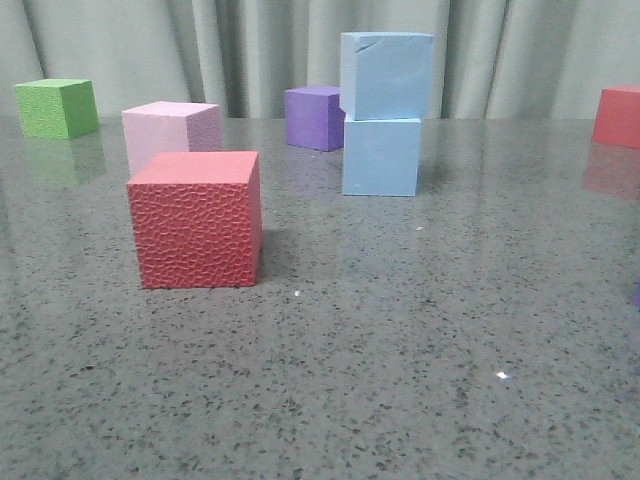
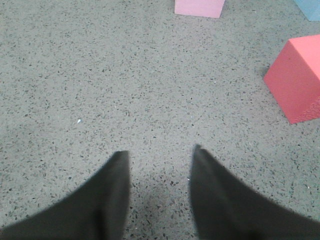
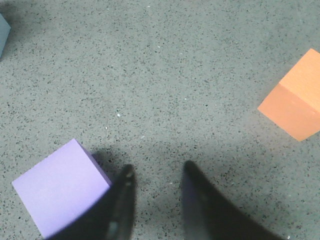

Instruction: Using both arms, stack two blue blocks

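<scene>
Two sky-blue foam cubes (image 1: 381, 115) stand stacked upper centre; left gripper (image 2: 160, 162) and right gripper (image 3: 156, 172) hang spread, empty, best kept clear of the stack

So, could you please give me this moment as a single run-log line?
blue blocks: stacked, upper slightly askew | left gripper: open, empty, above table | right gripper: open, empty, beside purple cube

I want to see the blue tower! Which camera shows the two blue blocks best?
The front view: both blue blocks show whole there, one stacked on the other, the top one with a nicked edge. The left wrist view catches only a blue corner at its edge; the right wrist view shows a dim bluish sliver, perhaps a block.
</scene>
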You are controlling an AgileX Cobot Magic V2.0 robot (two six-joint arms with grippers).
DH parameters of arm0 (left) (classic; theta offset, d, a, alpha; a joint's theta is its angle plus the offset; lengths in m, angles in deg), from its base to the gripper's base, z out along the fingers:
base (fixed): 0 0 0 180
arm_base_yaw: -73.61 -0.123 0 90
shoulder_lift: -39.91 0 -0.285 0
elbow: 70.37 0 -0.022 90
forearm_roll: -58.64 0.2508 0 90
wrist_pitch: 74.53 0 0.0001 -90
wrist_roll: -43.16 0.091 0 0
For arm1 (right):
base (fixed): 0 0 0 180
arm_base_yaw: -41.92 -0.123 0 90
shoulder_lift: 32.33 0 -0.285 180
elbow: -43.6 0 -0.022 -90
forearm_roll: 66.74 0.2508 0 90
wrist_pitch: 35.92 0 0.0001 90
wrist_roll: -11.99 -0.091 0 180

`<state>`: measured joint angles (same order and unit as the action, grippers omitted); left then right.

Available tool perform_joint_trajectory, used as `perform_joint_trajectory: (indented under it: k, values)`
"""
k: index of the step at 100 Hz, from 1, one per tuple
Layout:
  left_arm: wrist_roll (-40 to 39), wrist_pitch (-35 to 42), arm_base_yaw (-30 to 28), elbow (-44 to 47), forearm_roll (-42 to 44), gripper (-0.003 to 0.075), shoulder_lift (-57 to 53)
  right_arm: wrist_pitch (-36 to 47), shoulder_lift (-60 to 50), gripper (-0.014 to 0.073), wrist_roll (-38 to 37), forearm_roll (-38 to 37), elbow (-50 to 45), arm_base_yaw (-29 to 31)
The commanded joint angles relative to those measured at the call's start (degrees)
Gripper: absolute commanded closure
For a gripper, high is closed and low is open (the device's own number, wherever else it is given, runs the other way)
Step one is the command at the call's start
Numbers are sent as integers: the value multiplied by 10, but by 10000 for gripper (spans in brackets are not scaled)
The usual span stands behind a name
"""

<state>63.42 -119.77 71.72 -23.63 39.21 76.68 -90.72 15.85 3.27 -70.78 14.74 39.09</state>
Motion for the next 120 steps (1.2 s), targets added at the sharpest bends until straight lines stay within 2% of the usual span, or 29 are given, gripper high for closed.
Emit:
perform_joint_trajectory:
  k: [1, 6, 9, 120]
  values:
    - [-5, 39, 0, -15, -19, 648, 2, 29, -2, 555, 5, -6, 13, 4]
    - [-5, 40, 0, -15, -19, 729, 2, 29, -2, 634, 5, -6, 13, 4]
    - [-5, 40, 0, -15, -19, 737, 2, 29, -2, 669, 5, -6, 13, 4]
    - [-5, 45, 0, -15, -15, 739, 1, 29, -2, 662, 5, -5, 13, 4]
